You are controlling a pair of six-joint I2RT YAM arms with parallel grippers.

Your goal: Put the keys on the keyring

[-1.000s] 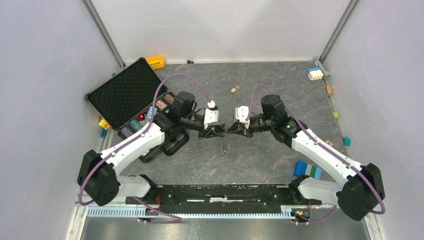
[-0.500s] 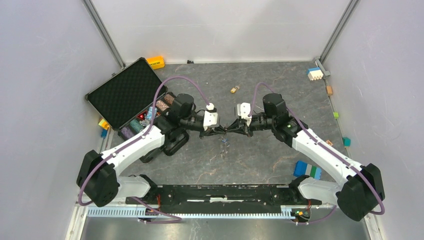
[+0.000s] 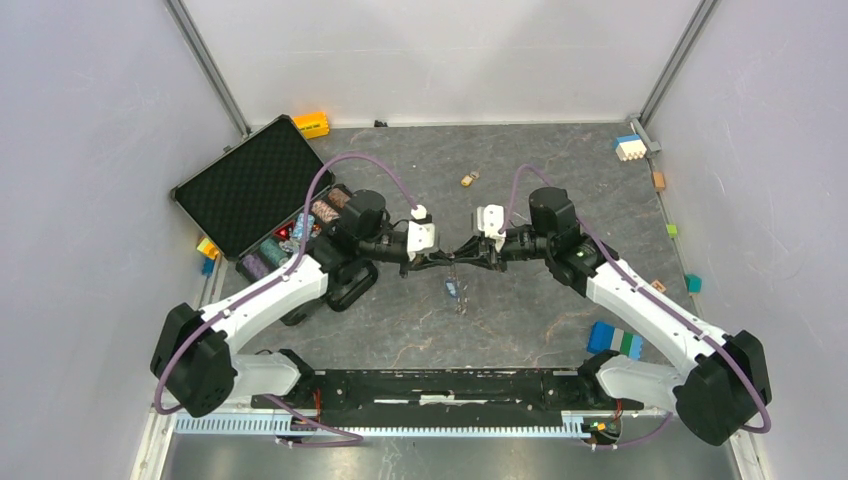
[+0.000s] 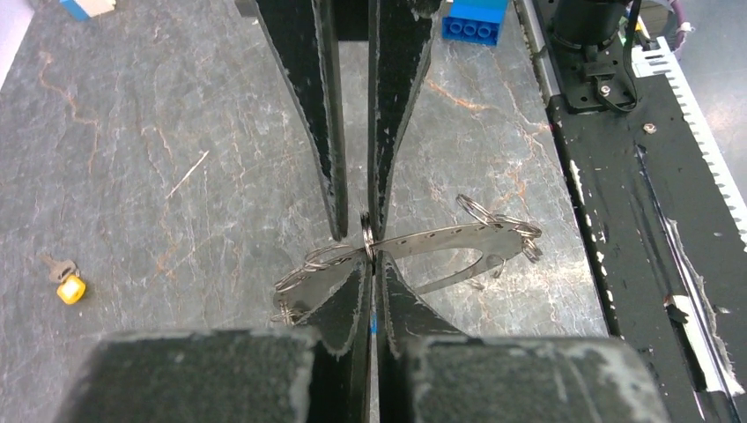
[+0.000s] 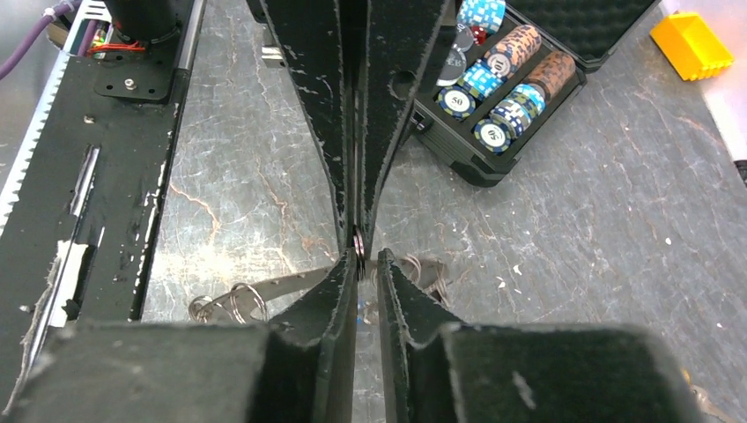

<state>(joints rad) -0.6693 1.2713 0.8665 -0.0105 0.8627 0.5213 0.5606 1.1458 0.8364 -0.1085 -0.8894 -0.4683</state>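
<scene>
**Claw state.** The left claw [image 4: 370,264] is gripping the keyring [image 4: 440,240]. Its black, scuffed, wedge-shaped fingers are pressing together on one thin wire ring, seen edge-on. The right claw [image 5: 366,264] is facing it tip to tip. Its fingers are standing slightly parted, with a narrow gap showing between them at that same ring, so it is not clamping.

**Task items.** The keyring is hanging from the claw tips over the middle of the table [image 4: 176,132], a grey, stone-patterned surface with rust-coloured veins. The keyring is showing as a cluster of thin silvery split rings joined to a flat, bright metal strip pierced by a row of small holes. The yellow key [image 4: 66,284] is lying flat on the table, well apart from both claws. It is a short silvery blade with a rounded yellow plastic head.

**Limits of view.**
- The left claw's own fingers are covering the middle of the keyring in the left wrist view.
- A small blue speck is showing low between those fingers, and it is too small to identify.
- From above, the keyring is reading as a small dangling metal cluster with a blue tag.
- The frame edge is cutting off a studded blue block [image 4: 476,18].
- The frame edge is also cutting off the black case [image 5: 564,26] holding striped poker chips [image 5: 493,88].
</scene>
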